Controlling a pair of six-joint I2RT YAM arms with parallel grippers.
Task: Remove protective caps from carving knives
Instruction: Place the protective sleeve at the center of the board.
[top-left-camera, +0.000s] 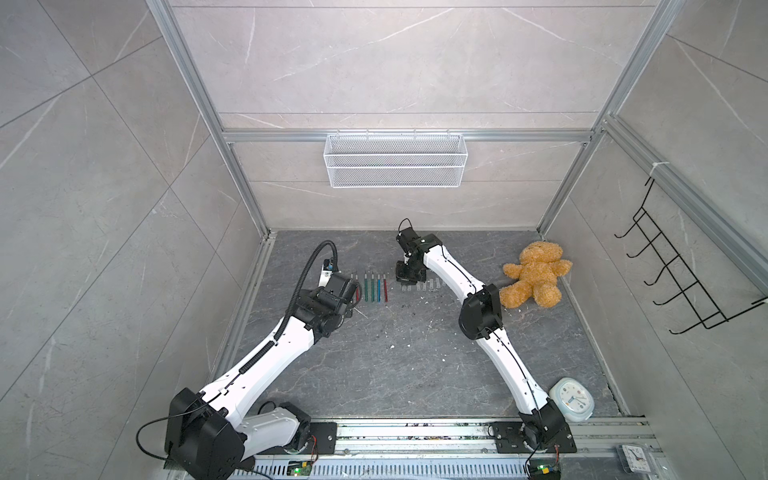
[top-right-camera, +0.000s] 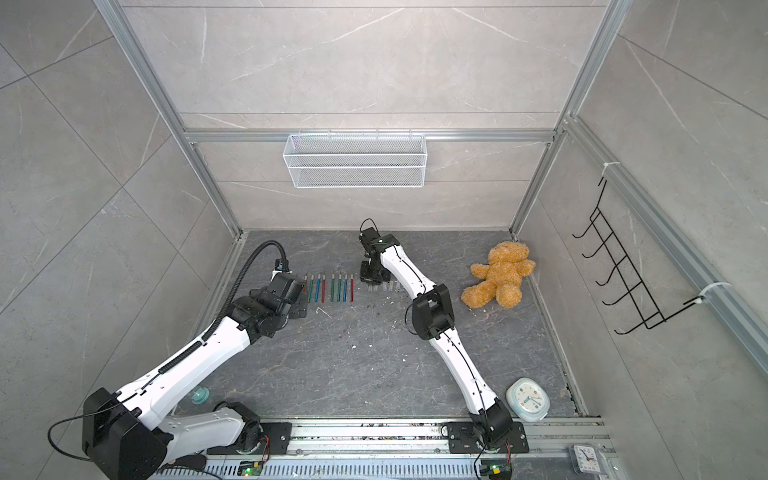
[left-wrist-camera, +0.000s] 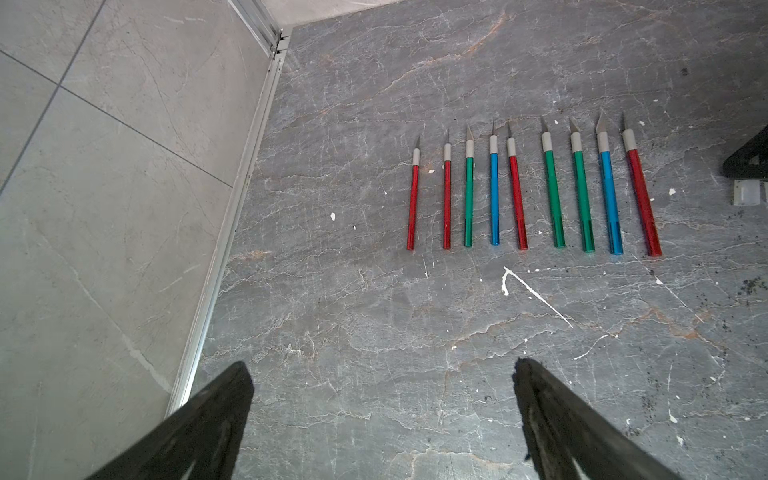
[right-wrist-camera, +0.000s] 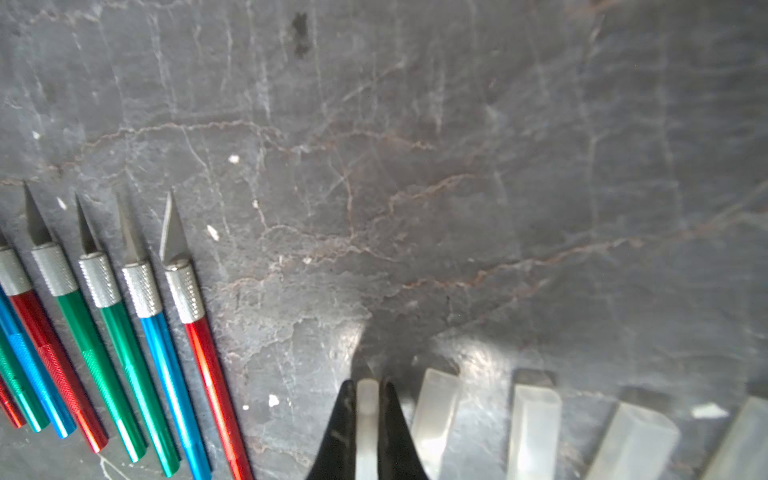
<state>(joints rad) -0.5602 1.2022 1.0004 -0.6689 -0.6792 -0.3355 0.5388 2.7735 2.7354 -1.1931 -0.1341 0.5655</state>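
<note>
tools first: what are they doing?

right tool (right-wrist-camera: 368, 386) is clamped on one cap (right-wrist-camera: 367, 409); left tool (left-wrist-camera: 382, 364) stands open and empty, short of the handle ends of the carving knives (left-wrist-camera: 518, 199).

and where does the cap go?

probably down. the other protective caps (right-wrist-camera: 534, 432) lie on the tabletop (right-wrist-camera: 415, 166) just beside the right tool, on its side away from the knives, long axes roughly parallel to the held one. right arm is nearer.

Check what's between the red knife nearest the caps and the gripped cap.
Bare tabletop, only white specks, between red knife and gripped cap; right wrist view.
</note>
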